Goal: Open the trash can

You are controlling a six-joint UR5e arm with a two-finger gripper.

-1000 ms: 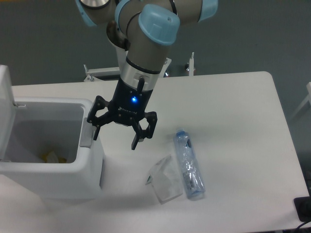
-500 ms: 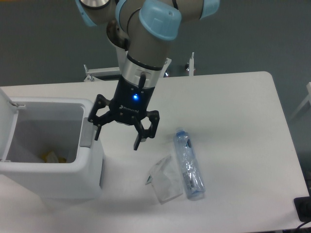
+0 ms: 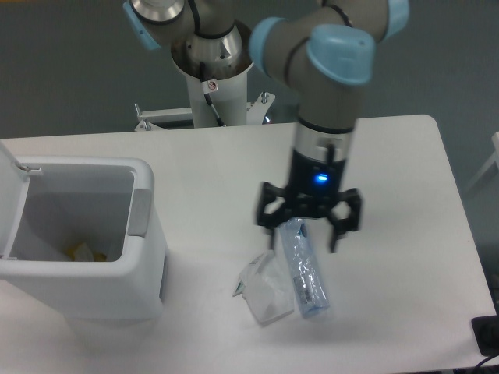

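Note:
The trash can (image 3: 86, 288) is a big white bin at the table's left front. Its lid (image 3: 9, 167) stands swung up at the far left and the inside is in view, with a yellow scrap at the bottom. The grey push tab (image 3: 139, 212) sits on its right rim. My gripper (image 3: 304, 238) hangs open well to the right of the bin, above the upper end of a clear plastic bottle (image 3: 306, 273). Nothing is between its fingers.
A crumpled clear plastic bag (image 3: 263, 290) lies just left of the bottle. The arm's base post (image 3: 214, 93) rises behind the table's back edge. A dark object (image 3: 486, 335) shows at the right front corner.
The gripper has swung away from the bin's push tab to the right, and now hovers over the bottle. The lid stays up.

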